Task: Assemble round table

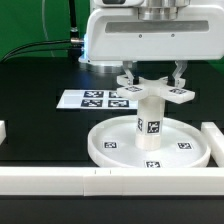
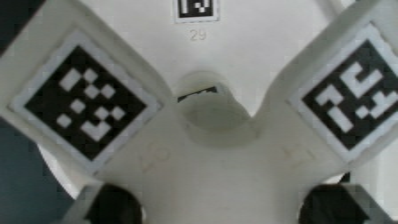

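hand (image 1: 152, 80) clasps foot (image 1: 150, 94) | foot atop upright leg (image 1: 150, 122) | disc (image 1: 104, 151) rim well apart from leg

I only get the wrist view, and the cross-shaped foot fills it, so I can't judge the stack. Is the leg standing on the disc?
Observer: Yes, the leg stands upright at the middle of the round disc.
Operator: And the foot?
Observer: The cross-shaped foot sits atop the leg, with the hand straddling it.
Operator: Anything nearby?
Observer: The marker board lies behind the disc, toward the exterior view's left.
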### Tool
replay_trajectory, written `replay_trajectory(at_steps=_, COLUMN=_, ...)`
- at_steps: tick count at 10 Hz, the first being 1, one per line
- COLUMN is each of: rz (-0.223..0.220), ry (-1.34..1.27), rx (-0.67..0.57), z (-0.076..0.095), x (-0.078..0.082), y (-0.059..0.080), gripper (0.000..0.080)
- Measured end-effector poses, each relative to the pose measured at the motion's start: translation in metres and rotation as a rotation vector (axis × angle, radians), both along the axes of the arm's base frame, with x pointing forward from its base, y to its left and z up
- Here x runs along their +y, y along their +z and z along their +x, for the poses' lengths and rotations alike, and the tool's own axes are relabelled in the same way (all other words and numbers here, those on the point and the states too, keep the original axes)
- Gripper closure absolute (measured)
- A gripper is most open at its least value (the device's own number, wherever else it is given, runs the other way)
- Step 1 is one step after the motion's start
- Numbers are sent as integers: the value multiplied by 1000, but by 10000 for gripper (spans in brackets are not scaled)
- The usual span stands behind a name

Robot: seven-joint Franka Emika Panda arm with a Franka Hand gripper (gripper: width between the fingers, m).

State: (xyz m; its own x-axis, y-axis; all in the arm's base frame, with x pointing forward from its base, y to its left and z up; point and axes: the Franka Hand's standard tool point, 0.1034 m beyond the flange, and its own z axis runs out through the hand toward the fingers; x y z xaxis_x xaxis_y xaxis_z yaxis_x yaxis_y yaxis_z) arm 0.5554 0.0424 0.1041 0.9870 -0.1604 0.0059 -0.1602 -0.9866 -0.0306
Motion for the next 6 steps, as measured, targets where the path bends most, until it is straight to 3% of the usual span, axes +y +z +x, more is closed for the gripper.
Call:
replay_trajectory(at_steps=3, rz=13, ry=-197, rx=6, z=0, x=0, y=0, gripper=358)
replay_trajectory(at_steps=6, rz=66, ry=-568, rx=-10, z=0, x=-1, y=-1, gripper=358)
